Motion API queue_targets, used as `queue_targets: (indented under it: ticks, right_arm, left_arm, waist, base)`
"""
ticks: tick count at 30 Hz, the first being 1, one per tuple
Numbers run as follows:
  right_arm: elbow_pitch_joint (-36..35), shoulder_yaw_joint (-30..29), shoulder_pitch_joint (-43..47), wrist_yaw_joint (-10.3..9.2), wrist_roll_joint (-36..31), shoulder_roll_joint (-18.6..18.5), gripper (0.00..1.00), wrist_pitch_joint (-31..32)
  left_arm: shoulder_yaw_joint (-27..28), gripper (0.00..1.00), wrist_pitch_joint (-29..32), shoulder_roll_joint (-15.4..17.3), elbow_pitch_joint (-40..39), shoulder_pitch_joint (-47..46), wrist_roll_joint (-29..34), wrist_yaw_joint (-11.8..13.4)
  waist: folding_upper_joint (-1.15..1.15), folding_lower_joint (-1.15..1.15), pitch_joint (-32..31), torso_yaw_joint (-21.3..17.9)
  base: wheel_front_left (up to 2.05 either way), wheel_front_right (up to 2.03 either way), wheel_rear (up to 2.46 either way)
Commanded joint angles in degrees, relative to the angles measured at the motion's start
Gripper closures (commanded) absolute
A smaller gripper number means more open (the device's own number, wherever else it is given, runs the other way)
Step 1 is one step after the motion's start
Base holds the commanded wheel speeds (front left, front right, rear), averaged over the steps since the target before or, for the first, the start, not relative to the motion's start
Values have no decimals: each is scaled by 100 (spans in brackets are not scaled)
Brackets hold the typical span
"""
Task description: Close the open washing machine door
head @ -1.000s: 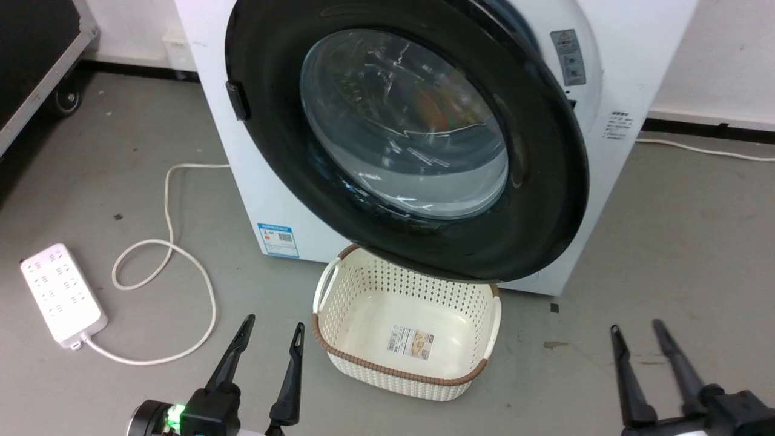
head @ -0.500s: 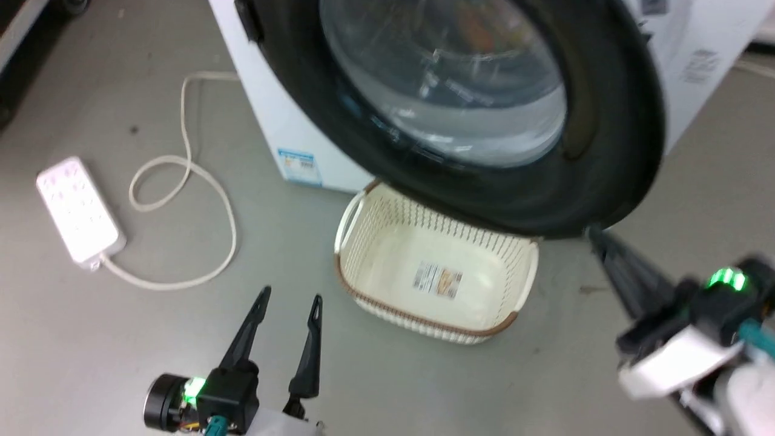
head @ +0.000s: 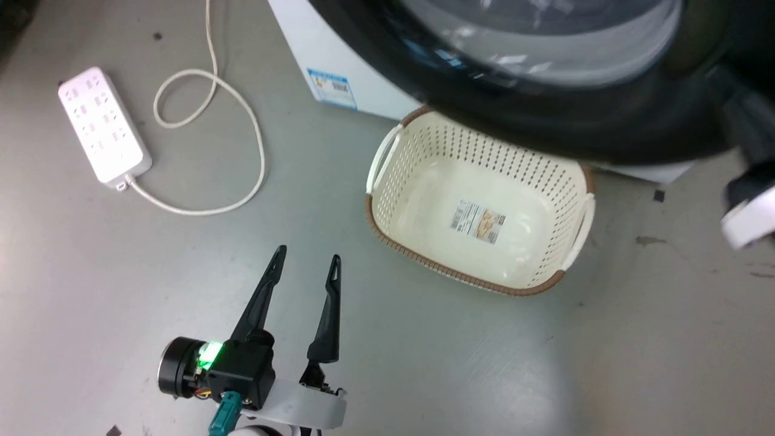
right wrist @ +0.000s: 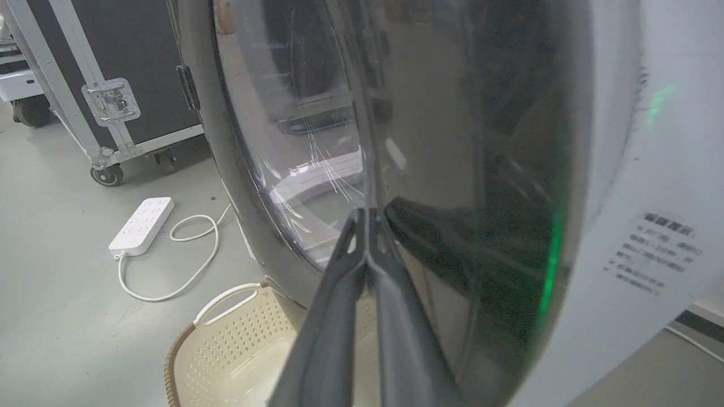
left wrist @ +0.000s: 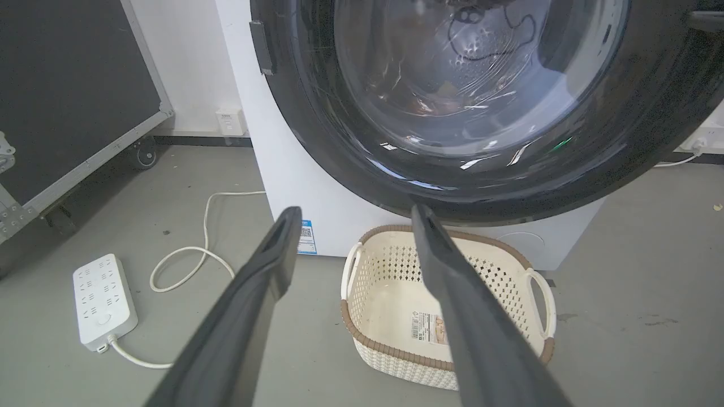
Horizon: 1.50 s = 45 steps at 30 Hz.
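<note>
At 3 o'clock in head view, right gripper (right wrist: 365, 212), clenched empty, has come up against door (right wrist: 481, 141); left gripper (head: 307, 254) spread, idle. Push next.

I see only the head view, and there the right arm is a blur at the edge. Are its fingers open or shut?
Observer: Shut. In the right wrist view the right gripper has its fingers pressed together at the tips.
Operator: Where do the tips point?
Observer: At the glossy face of the washing machine door, where glass meets black rim; they meet their own reflection, so contact looks likely.
Operator: What stands beside the machine?
Observer: A black wheeled case, at the left in the left wrist view.
</note>
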Motion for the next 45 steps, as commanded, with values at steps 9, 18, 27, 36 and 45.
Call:
queue_targets:
  ticks: [9,18,27,36,45]
  right_arm:
    - [918,-374,-1201,-15,441,-203,100,197]
    - [1675,-622,-1892,-15,348,-77,100,171]
    - [1892,-328,-1470,-15,224,108,0,-433]
    - [1601,-361,-22,-15,-385,542,0,-863]
    - [444,-1532,1762,-15,-1352,1614,0,-936]
  left_arm:
    - [-79,0,-25,-50,-44,-251,0,96]
    - [-172,0,-25,-63,-35,-335,-8,191]
    - [-102,0,-25,-67,108,-287,-89,170]
    - [199,0,-25,-22,521,-12,-240,-16]
    - [400,0,-25,43,724,242,-250,-136]
  waist:
    - [0,-1,379,114]
    - [0,-1,477,119]
    - [0,-1,-91,-36]
    - [0,-1,-1183,-418]
    - [0,-1,-1870,-780]
  base:
    - [0,0,0]
    - [0,0,0]
    - [0,0,0]
    - [0,0,0]
    - [0,0,0]
